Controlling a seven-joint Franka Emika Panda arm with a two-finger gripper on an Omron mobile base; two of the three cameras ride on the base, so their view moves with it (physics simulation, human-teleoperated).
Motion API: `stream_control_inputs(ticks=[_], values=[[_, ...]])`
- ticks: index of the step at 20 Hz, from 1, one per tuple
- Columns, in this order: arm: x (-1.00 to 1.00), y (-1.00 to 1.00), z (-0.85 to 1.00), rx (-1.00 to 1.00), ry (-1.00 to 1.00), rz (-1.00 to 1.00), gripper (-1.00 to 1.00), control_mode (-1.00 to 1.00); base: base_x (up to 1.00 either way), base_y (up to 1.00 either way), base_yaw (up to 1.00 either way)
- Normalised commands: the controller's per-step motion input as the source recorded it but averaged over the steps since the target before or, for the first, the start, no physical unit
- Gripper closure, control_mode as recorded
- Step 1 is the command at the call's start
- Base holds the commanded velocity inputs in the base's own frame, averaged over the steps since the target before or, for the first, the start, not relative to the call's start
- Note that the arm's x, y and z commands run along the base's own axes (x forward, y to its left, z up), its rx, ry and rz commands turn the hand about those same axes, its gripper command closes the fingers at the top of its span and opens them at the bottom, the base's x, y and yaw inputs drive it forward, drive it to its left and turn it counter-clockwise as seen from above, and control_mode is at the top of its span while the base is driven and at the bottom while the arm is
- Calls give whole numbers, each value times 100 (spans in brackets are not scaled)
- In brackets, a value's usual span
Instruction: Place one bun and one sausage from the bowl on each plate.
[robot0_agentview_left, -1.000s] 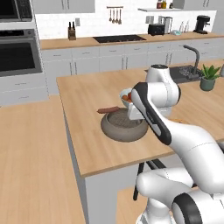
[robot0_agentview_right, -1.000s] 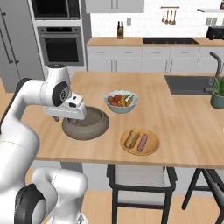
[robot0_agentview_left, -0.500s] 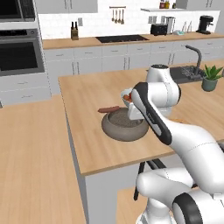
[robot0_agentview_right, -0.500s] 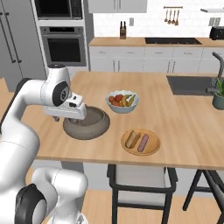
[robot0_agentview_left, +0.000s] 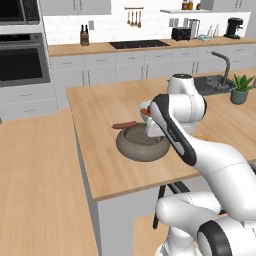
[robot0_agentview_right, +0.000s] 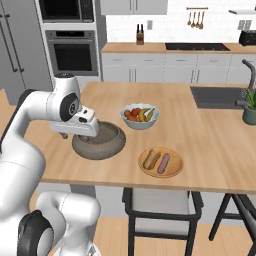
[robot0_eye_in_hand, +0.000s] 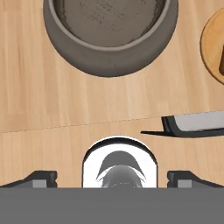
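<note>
You can see the grey bowl (robot0_agentview_right: 99, 142) on the island. The wooden plate (robot0_agentview_right: 160, 162) sits near it, holding a bun and a sausage. Your gripper (robot0_eye_in_hand: 112, 177) hangs short of the bowl, spread wide, holding nothing.

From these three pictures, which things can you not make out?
- Gripper: in both base views the hand hides the fingers.
- Grey bowl: its far left rim is covered by the hand in the right base view.
- Wooden plate: cut by the hand view's right edge.
</note>
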Motion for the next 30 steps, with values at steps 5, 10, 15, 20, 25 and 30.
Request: stream_control_inputs(ticks=[5,10,15,20,25,30], values=[[0,0,0,0,0,0,-100,100,16,10,1],[0,0,0,0,0,0,-100,100,46,65,-2],[28,-3,11,-1,-1,11,-100,-100,6,0,0],[70,1,40,-5,-19,31,-100,-100,0,0,0],[89,-17,9,-4,-9,28,-100,-100,0,0,0],[46,3,-7,-6,-2,7,-100,-100,0,0,0]])
